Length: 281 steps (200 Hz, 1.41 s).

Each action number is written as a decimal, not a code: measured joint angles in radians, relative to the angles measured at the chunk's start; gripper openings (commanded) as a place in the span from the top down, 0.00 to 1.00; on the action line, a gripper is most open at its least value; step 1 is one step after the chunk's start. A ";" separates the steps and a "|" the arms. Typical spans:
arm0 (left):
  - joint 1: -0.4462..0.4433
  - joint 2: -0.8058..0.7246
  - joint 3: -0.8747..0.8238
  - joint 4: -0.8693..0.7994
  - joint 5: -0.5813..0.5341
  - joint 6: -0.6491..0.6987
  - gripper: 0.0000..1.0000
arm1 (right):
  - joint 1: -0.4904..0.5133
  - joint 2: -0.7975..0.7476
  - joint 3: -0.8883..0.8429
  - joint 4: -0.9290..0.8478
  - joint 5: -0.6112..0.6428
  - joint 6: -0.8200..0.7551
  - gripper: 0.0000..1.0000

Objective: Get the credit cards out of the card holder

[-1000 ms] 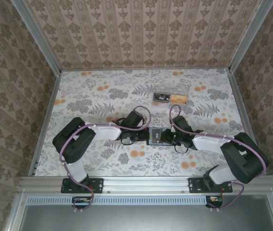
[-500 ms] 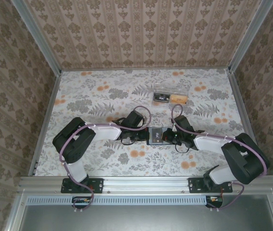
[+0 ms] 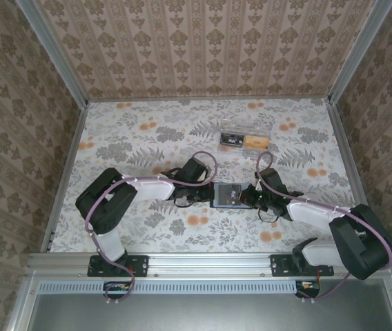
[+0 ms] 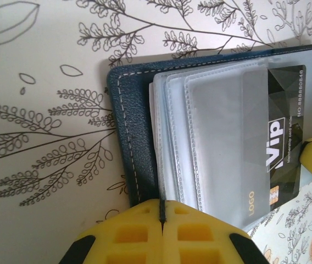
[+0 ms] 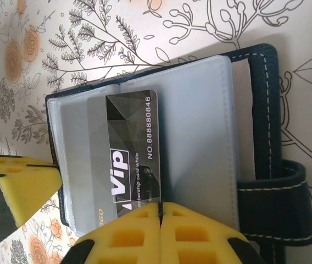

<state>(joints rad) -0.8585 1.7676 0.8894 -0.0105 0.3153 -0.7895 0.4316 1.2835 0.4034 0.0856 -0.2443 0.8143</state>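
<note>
The navy card holder (image 3: 225, 195) lies open on the flowered table between both arms, with its clear sleeves (image 4: 216, 137) fanned out. My left gripper (image 4: 161, 208) is shut on the holder's near edge, where the cover (image 4: 131, 126) meets the sleeves. A black VIP credit card (image 5: 131, 148) sticks most of the way out of one sleeve, and my right gripper (image 5: 159, 208) is shut on its edge. In the top view the left gripper (image 3: 208, 196) and right gripper (image 3: 246, 198) face each other across the holder. The holder's strap tab (image 5: 285, 214) lies at the right.
A clear plastic box (image 3: 246, 140) with black and tan contents sits behind the holder toward the back wall. Patterned walls and metal rails (image 3: 68, 179) close in the table on three sides. Open tabletop lies behind the arms.
My right gripper has shut on the black card and drawn back to the right, sliding the card partway out of its sleeve. The left gripper has stayed put on the holder.
</note>
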 measured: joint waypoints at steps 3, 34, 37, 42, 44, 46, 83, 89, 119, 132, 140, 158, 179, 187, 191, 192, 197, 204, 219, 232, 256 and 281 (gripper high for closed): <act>-0.002 0.000 0.004 -0.009 -0.004 0.000 0.95 | 0.000 0.000 0.000 0.000 0.000 0.000 1.00; -0.031 -0.002 0.070 -0.074 -0.031 0.018 0.94 | -0.001 0.002 0.000 0.001 -0.001 -0.003 1.00; -0.034 -0.002 0.076 -0.075 -0.033 0.020 0.94 | -0.001 0.003 0.000 0.001 -0.001 -0.003 1.00; -0.038 -0.002 0.085 -0.078 -0.034 0.023 0.94 | -0.001 0.005 0.000 0.001 -0.002 -0.003 1.00; -0.039 -0.002 0.089 -0.080 -0.034 0.024 0.94 | -0.001 0.006 0.000 0.002 -0.003 -0.003 1.00; -0.040 -0.002 0.093 -0.080 -0.034 0.025 0.95 | -0.001 0.006 0.000 0.002 -0.003 -0.003 1.00; -0.053 0.001 0.151 -0.103 -0.041 0.039 0.95 | -0.001 0.014 0.000 0.001 -0.004 -0.007 1.00; -0.053 0.004 0.155 -0.103 -0.041 0.042 0.95 | -0.001 0.014 0.000 0.001 -0.004 -0.007 1.00; -0.054 0.044 0.179 -0.103 -0.039 0.050 0.95 | -0.001 0.014 0.000 0.001 -0.004 -0.019 0.91; -0.058 0.064 0.185 -0.103 -0.039 0.050 0.95 | -0.002 0.014 0.000 0.001 -0.004 -0.026 0.84; -0.060 0.075 0.186 -0.103 -0.037 0.050 0.96 | -0.003 0.014 0.000 0.001 -0.005 -0.029 0.83; -0.066 0.095 0.186 -0.103 -0.035 0.050 0.96 | -0.010 0.014 0.000 0.001 -0.011 -0.034 0.78; -0.070 0.103 0.187 -0.102 -0.031 0.049 0.97 | -0.023 0.017 0.000 0.002 -0.026 -0.043 0.76; -0.071 0.103 0.188 -0.102 -0.031 0.050 0.97 | -0.029 0.020 0.000 0.002 -0.031 -0.047 0.76; -0.071 0.104 0.188 -0.102 -0.031 0.049 0.97 | -0.032 0.023 0.000 0.003 -0.035 -0.049 0.76; -0.071 0.104 0.188 -0.102 -0.031 0.050 0.97 | -0.033 0.024 0.000 0.003 -0.035 -0.049 0.76; -0.071 0.104 0.188 -0.102 -0.031 0.049 0.98 | -0.037 0.027 0.000 0.006 -0.042 -0.051 0.76; -0.071 0.104 0.188 -0.102 -0.031 0.049 0.98 | -0.043 0.033 0.000 0.011 -0.051 -0.053 0.76; -0.071 0.104 0.188 -0.102 -0.031 0.049 0.98 | -0.056 0.050 0.002 0.030 -0.073 -0.053 0.76; -0.071 0.104 0.188 -0.102 -0.031 0.049 0.98 | -0.064 0.068 0.003 0.053 -0.093 -0.055 0.76; -0.071 0.104 0.188 -0.103 -0.031 0.049 0.99 | -0.071 0.103 0.005 0.102 -0.132 -0.056 0.77; -0.071 0.104 0.188 -0.103 -0.032 0.049 0.99 | -0.074 0.131 0.008 0.142 -0.159 -0.055 0.81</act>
<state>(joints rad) -0.9298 1.8713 1.0771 -0.1131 0.2836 -0.7403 0.3573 1.4143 0.4110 0.2276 -0.4030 0.7593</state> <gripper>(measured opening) 0.050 0.213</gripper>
